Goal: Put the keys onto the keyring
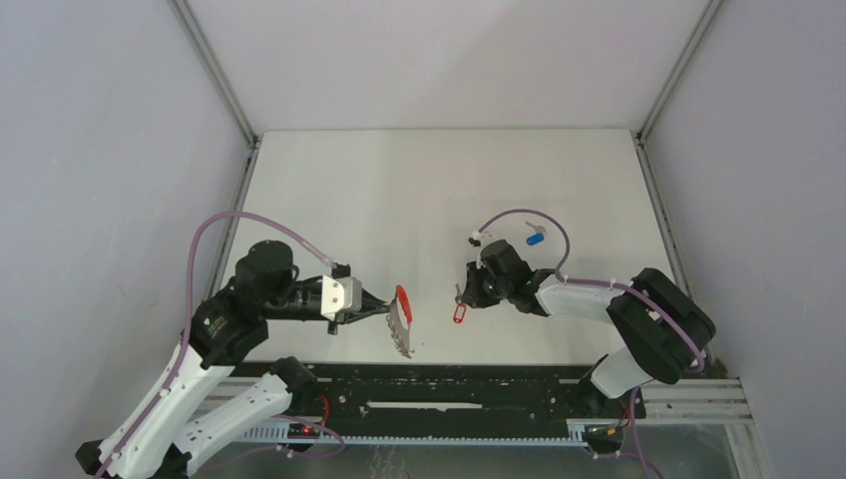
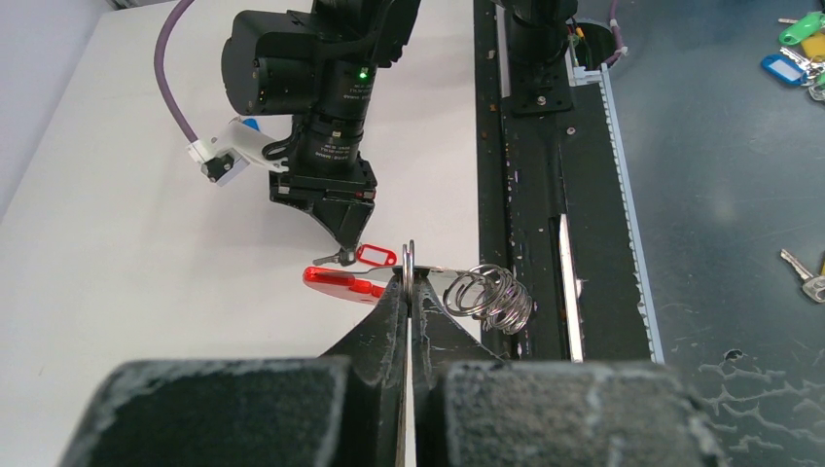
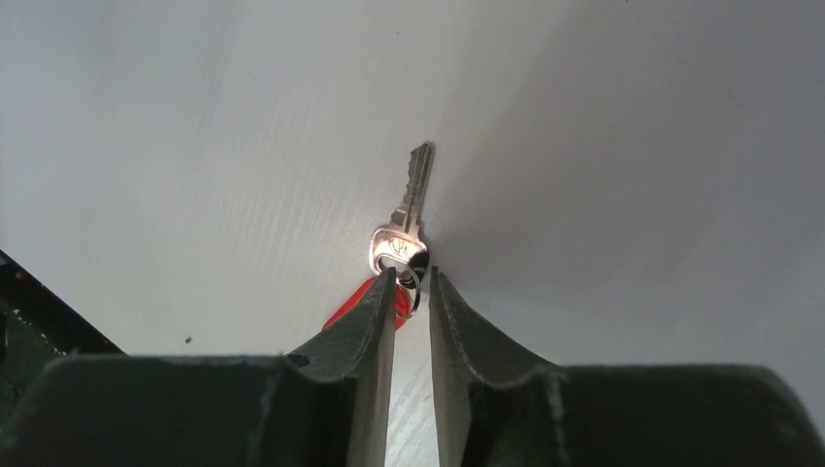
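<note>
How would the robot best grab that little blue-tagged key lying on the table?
Probably by the blue tag, the bulkiest part showing; the metal part is too small to make out. It lies flat on the table, so come straight down from above, closing across the tag's short width. The right gripper is nearest but is holding the red-tagged key.

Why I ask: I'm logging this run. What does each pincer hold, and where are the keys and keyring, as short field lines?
left pincer: shut on the keyring
right pincer: shut on the red-tagged key
blue-tagged key: lying on the table, touched by neither pincer
gap: the keyring and red-tagged key face each other, apart in the top view
keys on keyring: none yet
</note>
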Controlling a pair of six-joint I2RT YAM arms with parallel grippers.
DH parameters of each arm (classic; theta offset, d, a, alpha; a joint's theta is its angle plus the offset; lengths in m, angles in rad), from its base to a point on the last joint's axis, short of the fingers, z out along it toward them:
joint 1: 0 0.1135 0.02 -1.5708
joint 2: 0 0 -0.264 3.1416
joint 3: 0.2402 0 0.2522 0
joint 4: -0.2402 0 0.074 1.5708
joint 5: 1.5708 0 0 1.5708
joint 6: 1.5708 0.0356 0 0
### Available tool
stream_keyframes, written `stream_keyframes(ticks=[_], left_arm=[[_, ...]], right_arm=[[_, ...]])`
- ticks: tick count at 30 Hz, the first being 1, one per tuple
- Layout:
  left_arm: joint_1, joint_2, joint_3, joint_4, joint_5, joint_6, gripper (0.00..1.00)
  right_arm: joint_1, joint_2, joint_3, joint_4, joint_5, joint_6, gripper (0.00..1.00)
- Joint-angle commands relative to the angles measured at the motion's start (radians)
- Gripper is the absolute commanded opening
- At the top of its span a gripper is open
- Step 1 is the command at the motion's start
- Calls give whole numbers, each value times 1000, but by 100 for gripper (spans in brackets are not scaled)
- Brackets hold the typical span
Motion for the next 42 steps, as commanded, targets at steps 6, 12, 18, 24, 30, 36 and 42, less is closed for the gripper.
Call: stream_keyframes(ticks=[6,12,18,24,30,36,42], left_arm=[[-3,-6,40,33,9,-11,0],[-3,-11,38,32,3,-9,0],[-3,-10,28,33,0,-14,0],[-4,4,5,47,13,-56,0],[-3,3,-12,83,41,-90,0],[-4,21,-18,105,100,-90,0],[-3,54,-5,107,165,-83,0]], right_arm=[[3,-28,25,-41,-7,-6,26],[-2,-15,25,-13,-30,2,20],[-2,-62,25,-15,-69,-42,0],[42,-229,15,-29,-124,-242,0],[166,-477,15,-136,-34,-506,0],[297,-685,78,-225,-90,-738,0],[356,-687,249,-371,-240,-958,0]])
